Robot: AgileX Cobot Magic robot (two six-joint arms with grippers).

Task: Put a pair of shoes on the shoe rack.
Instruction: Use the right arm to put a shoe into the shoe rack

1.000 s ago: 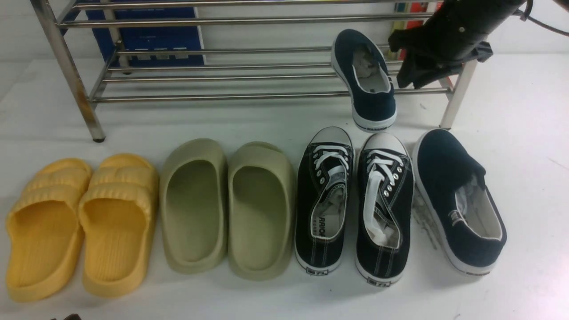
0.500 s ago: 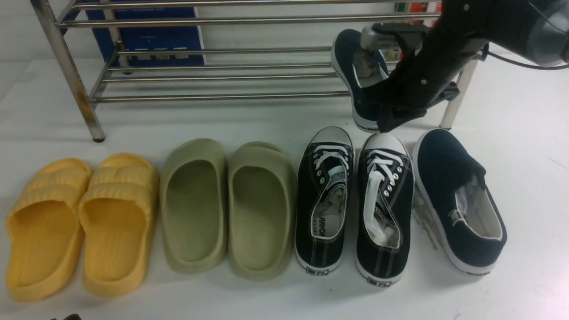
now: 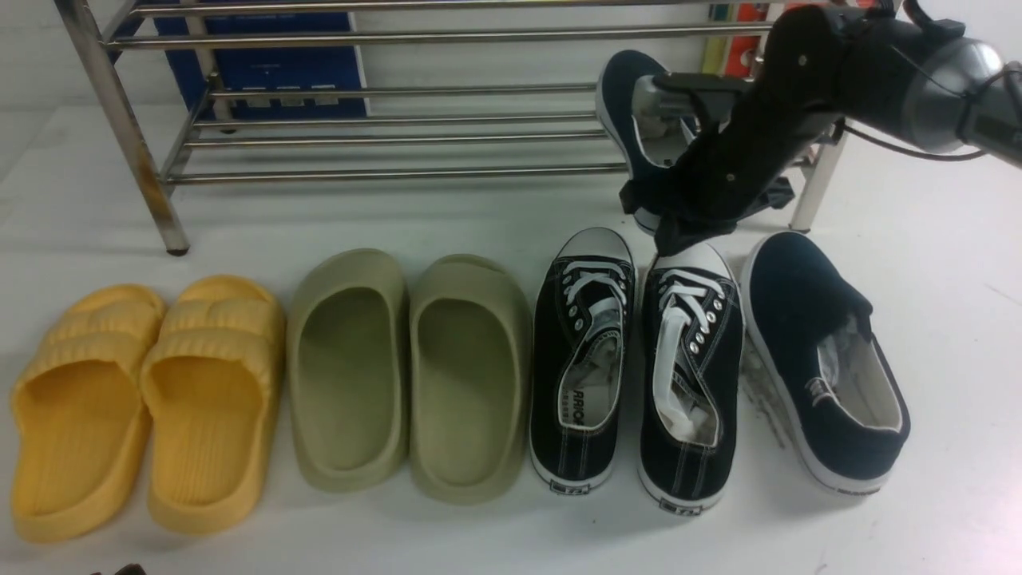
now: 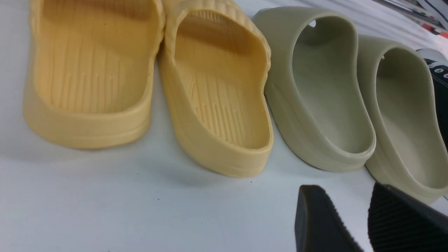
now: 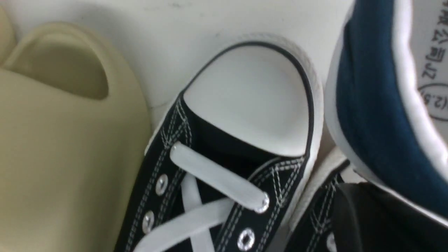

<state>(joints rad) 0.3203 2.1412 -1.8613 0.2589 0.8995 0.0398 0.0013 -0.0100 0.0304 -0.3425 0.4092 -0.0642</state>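
One navy slip-on shoe point(image 3: 629, 76) lies toe-first on the lowest tier of the steel shoe rack point(image 3: 399, 170), its heel hanging over the front bar. My right gripper point(image 3: 679, 228) is low at that heel, hiding it, with its fingers together and nothing between them. In the right wrist view the gripper point(image 5: 378, 213) sits just under the navy shoe's side point(image 5: 364, 105). The second navy shoe point(image 3: 798, 303) stands on the floor at the far right. My left gripper point(image 4: 343, 190) is open and empty above the white floor near the slippers.
Black lace-up sneakers point(image 3: 583, 359) with white toe caps point(image 5: 248, 101) stand directly below my right gripper. Green slippers point(image 3: 407, 375) and yellow slippers point(image 3: 144, 399) sit further left. A blue box point(image 3: 263, 68) stands behind the rack. The rack's right leg point(image 3: 822, 172) is beside my arm.
My right arm has come down from above the rack's right end and moved left, now in front of the heel of the navy shoe on the rack. The shoes have hardly moved.
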